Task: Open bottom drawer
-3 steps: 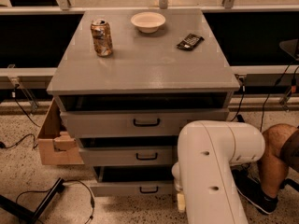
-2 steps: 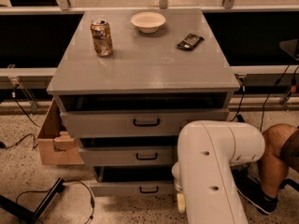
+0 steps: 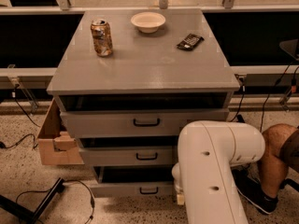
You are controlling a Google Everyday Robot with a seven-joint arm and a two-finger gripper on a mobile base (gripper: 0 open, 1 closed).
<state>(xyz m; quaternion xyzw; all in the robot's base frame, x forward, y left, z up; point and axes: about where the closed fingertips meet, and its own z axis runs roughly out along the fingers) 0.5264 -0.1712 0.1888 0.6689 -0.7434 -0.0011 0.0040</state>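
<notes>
Only the gripper jaws moved vs. earlier frames; arm and drawers sit as they were. Bottom drawer [image 3: 121, 189], grey-painted wood w/ small black bar handle [image 3: 148, 190], is the lowest of three fronts under the worktop's front edge. It looks at most a crack out: dark gap above, no inside showing. Task judged barely begun; whole pull left.

Gripper: hidden behind bulky white arm link [image 3: 215, 171], which covers the drawer's right end below the worktop's front-right corner. Apart or together: can't tell.

Room: speckled floor [image 3: 117, 211] lies ahead of the drawer front. Brown cardboard box [image 3: 53, 141] sits off front-left corner, black stand leg [image 3: 32, 209] low left, person's bare knee [image 3: 275, 157] off front-right corner, near arm.

On grey worktop [image 3: 145, 64]: tan drink can [image 3: 102, 37] near left edge, white bowl [image 3: 148, 21] at back edge, flat black item [image 3: 190, 41] toward back-right corner. None obstructs.
</notes>
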